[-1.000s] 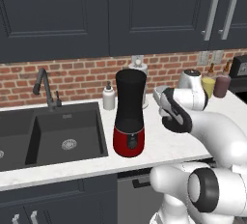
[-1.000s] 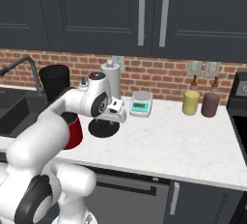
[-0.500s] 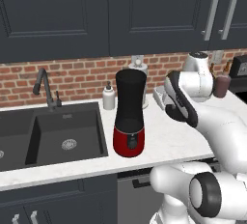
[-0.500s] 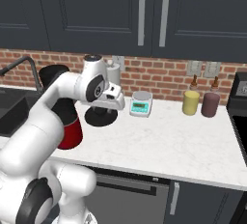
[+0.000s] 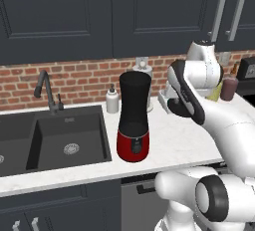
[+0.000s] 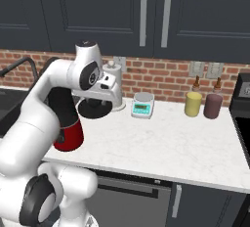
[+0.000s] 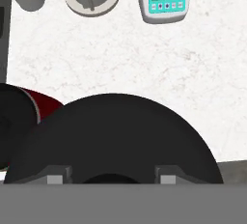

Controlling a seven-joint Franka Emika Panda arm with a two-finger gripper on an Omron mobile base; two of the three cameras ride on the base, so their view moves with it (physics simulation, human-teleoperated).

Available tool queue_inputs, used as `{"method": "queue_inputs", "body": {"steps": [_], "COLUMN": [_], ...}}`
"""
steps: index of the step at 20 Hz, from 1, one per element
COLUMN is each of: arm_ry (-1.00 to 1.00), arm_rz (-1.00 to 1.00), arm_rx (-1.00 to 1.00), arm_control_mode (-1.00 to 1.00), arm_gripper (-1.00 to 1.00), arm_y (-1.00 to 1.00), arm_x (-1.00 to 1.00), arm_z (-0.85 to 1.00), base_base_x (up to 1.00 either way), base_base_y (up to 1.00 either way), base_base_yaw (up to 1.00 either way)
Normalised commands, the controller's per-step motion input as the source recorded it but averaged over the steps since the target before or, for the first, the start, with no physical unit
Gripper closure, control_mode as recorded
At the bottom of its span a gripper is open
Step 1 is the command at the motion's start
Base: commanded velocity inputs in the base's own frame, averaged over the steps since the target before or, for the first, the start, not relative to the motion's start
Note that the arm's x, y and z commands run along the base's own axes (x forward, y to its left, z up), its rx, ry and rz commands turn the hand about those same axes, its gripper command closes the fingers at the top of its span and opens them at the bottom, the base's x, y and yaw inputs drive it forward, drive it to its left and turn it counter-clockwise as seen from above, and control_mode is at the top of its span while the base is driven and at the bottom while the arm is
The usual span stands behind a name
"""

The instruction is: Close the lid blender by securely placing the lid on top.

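The arm has risen over the last second, lifting the lid [image 6: 95,108] off the desk [image 6: 166,138] to about mid-jar height, just right of the blender [image 5: 133,118]; the placing step is not yet done. The fingers [image 7: 57,177] grasp the lid. The hand view shows the lid off-centre from the jar mouth, mostly hidden in the left base view.

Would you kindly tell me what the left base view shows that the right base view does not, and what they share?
Left base view alone: the white soap bottle. Seen clearly only in the right base view: the kitchen scale and the lid, as a black disc held under the pincer, beside the jar. Both: the sink, the faucet, the blender, the white counter and the brick wall.
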Motion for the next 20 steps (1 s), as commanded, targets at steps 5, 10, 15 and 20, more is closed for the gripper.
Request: {"method": "queue_inputs", "body": {"steps": [5,10,15,20], "arm_ry": [0.00,0.00,0.00,0.00], "arm_rz": [0.00,0.00,0.00,0.00], "arm_rx": [0.07,0.09,0.09,0.05], "arm_control_mode": [-1.00,-1.00,-1.00,-1.00], "arm_gripper": [1.00,1.00,1.00,1.00], "arm_y": [0.28,0.28,0.29,0.32], "arm_x": [0.00,0.00,0.00,-0.01], "arm_z": [0.29,0.35,0.39,0.41], "base_base_x": [0.00,0.00,0.00,0.00], "base_base_y": [0.00,0.00,0.00,0.00], "base_base_yaw": [0.00,0.00,0.00,0.00]}}
